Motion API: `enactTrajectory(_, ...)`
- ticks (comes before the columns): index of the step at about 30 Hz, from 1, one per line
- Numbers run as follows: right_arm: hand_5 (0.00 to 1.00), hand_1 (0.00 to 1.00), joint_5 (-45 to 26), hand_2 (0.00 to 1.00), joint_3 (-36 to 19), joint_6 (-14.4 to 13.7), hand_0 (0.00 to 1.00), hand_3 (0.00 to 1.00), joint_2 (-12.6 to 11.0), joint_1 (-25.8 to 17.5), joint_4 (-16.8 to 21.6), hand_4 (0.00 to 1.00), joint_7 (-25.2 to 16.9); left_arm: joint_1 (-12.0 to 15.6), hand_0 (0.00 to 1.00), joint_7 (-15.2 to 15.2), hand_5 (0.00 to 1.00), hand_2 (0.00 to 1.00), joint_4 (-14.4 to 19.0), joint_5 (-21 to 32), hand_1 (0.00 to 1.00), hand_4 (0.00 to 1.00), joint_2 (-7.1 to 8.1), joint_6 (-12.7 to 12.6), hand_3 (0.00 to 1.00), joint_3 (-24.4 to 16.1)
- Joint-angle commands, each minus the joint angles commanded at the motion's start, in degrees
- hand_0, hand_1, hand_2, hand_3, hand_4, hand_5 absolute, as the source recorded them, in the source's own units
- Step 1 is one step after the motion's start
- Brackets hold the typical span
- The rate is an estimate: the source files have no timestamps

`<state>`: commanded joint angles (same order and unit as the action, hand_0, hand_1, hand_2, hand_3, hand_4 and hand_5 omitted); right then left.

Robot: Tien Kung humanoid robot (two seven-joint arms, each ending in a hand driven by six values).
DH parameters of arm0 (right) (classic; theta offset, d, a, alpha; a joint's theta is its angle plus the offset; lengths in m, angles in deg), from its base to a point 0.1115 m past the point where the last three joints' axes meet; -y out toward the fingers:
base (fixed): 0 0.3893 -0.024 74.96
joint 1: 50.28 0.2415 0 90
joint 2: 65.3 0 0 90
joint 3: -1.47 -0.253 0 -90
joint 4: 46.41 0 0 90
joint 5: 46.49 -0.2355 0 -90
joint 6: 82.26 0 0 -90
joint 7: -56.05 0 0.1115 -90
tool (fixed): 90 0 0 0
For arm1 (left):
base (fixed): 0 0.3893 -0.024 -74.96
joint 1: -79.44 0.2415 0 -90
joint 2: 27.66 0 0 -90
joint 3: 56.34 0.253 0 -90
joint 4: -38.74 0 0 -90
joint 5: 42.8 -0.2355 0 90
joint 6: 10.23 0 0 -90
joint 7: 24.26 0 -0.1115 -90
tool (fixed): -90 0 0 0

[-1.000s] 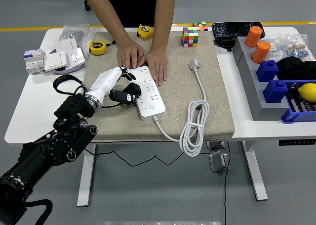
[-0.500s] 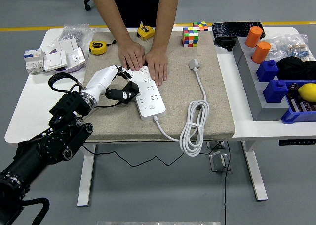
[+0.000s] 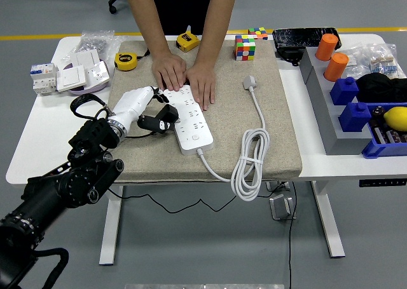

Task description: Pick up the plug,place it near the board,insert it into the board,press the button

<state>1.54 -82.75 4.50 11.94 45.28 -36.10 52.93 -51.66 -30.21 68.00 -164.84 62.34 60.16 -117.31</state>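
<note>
Now, in the head view, my left hand [image 3: 147, 105] reaches in from the lower left over the beige mat [image 3: 280, 143], its white shell lying just beside the left long edge of the white power strip [image 3: 189, 117]. My fingers are curled around a black plug [image 3: 163, 118], which sits against the strip's left side near its middle; whether its pins are over a socket I cannot tell. My left arm [image 3: 70, 181], black and jointed, runs back toward the bottom left corner, with a black cable looping near the wrist.

At the strip's far end a person standing across the table presses both hands flat: one hand [image 3: 169, 70] on the strip's far left corner, the other hand [image 3: 203, 84] on its far right side, holding it on the mat.

The strip's own white cord [image 3: 248, 162] leaves its near end, coils in loops on the mat's near right part, and runs up to a white plug [image 3: 249, 82] lying free on the mat, well apart from the strip.

On the far part of the mat sit a yellow tape measure [image 3: 126, 61] on the left, another yellow tape measure [image 3: 186, 42] at the far edge, and a colour cube [image 3: 245, 47]. White switch parts [image 3: 67, 76] rest on the white table [image 3: 38, 143] at the far left. On the right, grey steps hold two orange cylinders [image 3: 332, 56] and blue blocks [image 3: 350, 101].
</note>
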Motion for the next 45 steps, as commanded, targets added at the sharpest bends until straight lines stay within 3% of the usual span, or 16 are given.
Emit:
enactTrajectory(3, 0.894, 0.900, -0.3, 0.842, 0.2, 0.0, 0.952, 0.839, -0.2, 0.4, 0.0, 0.998, -0.1, -2.7, 0.749, 0.5, 0.216, 0.826, -7.2, -7.3, 0.869, 0.957, 0.00, -7.1, 0.813, -5.9)
enactTrajectory(4, 0.894, 0.900, -0.3, 0.842, 0.1, 0.0, 0.952, 0.839, -0.3, 0.4, 0.0, 0.998, 0.0, -3.7, 0.749, 1.6, 0.216, 0.826, -9.7, -8.0, 0.869, 0.957, 0.00, -9.7, 0.813, -8.5)
enactTrajectory(7, 0.894, 0.900, -0.3, 0.842, -0.2, -0.1, 0.952, 0.839, -0.4, 0.5, 0.0, 0.998, 0.0, -5.9, 0.749, 5.5, 0.216, 0.826, -13.6, -8.0, 0.869, 0.957, 0.00, -14.3, 0.813, -15.4)
enactTrajectory(10, 0.893, 0.898, 0.0, 0.841, -1.0, -0.1, 0.952, 0.839, -0.2, 0.1, 0.0, 0.998, 0.2, -6.4, 0.774, 6.7, 0.231, 0.863, -12.3, -8.0, 0.898, 0.963, 0.02, -15.4, 0.835, -21.5)
enactTrajectory(12, 0.893, 0.898, 0.4, 0.841, -1.6, -0.1, 0.952, 0.839, 0.0, -0.1, 0.0, 0.998, 0.3, -6.1, 0.774, 6.6, 0.231, 0.863, -10.8, -8.0, 0.898, 0.963, 0.37, -15.4, 0.835, -21.0)
enactTrajectory(16, 0.893, 0.897, 0.6, 0.837, -2.2, -0.1, 0.952, 0.834, 0.4, -0.2, 0.0, 0.998, 0.2, -4.0, 0.766, 6.1, 0.236, 0.851, -6.5, -8.0, 0.893, 0.960, 1.30, -14.8, 0.829, -16.5)
enactTrajectory(19, 0.893, 0.897, -0.1, 0.837, -1.6, 0.1, 0.952, 0.834, 0.5, 0.1, 0.0, 0.998, -0.3, 0.8, 0.766, 3.8, 0.236, 0.851, 0.4, -8.0, 0.893, 0.960, 2.19, -12.1, 0.829, -13.2)
enactTrajectory(20, 0.893, 0.895, -0.3, 0.837, -1.4, 0.1, 0.952, 0.832, 0.5, 0.1, 0.0, 0.998, -0.4, 2.5, 0.767, 2.9, 0.390, 0.847, 3.0, -6.9, 0.882, 0.974, 2.36, -11.2, 0.833, -13.0)
enactTrajectory(25, 0.893, 0.895, -0.3, 0.837, -1.8, 0.1, 0.952, 0.832, 0.7, -0.5, 0.0, 0.998, -0.4, 11.6, 0.767, -0.7, 0.390, 0.847, 14.9, 4.7, 0.882, 0.974, 2.54, -4.9, 0.833, -14.7)
enactTrajectory(26, 0.892, 0.895, -0.1, 0.836, -2.0, 0.1, 0.951, 0.830, 0.8, -0.6, 0.0, 0.998, -0.3, 13.1, 0.806, -1.1, 0.639, 0.866, 16.7, 6.6, 0.894, 0.998, 2.47, -3.7, 0.850, -15.2)
enactTrajectory(31, 0.892, 0.895, 0.1, 0.836, -2.3, 0.1, 0.951, 0.830, 1.1, -1.2, 0.0, 0.998, -0.3, 21.5, 0.806, -2.3, 0.639, 0.866, 29.4, 19.3, 0.894, 0.998, 2.69, 3.2, 0.850, -18.0)
enactTrajectory(32, 0.892, 0.893, 0.1, 0.836, -2.1, 0.2, 0.949, 0.830, 1.2, -1.2, 0.0, 0.998, -0.4, 23.5, 0.885, -2.5, 0.885, 0.912, 32.0, 21.9, 0.924, 0.998, 2.85, 4.8, 0.890, -19.0)
enactTrajectory(37, 0.892, 0.893, 0.3, 0.836, -2.2, 0.2, 0.949, 0.830, 1.4, -1.8, 0.0, 0.998, -0.4, 30.9, 0.885, -2.8, 0.885, 0.912, 43.2, 33.0, 0.924, 0.998, 3.24, 10.4, 0.890, -23.0)
enactTrajectory(38, 0.892, 0.892, 0.4, 0.834, -2.3, 0.2, 0.948, 0.829, 1.5, -2.0, 0.0, 0.998, -0.3, 32.3, 0.914, -2.9, 0.991, 0.932, 46.5, 36.4, 0.952, 0.998, 3.11, 11.4, 0.914, -24.0)
enactTrajectory(44, 0.892, 0.891, 0.9, 0.834, -2.6, 0.2, 0.949, 0.829, 1.7, -3.1, 0.0, 0.998, -0.3, 36.8, 0.918, -3.5, 0.998, 0.933, 59.9, 50.8, 0.955, 0.998, 1.04, 15.4, 0.921, -29.2)
enactTrajectory(45, 0.892, 0.891, 1.0, 0.834, -2.5, 0.2, 0.949, 0.829, 1.8, -3.3, 0.0, 0.998, -0.4, 37.2, 0.918, -3.6, 0.998, 0.933, 60.5, 52.7, 0.955, 0.998, 0.89, 15.7, 0.921, -29.6)
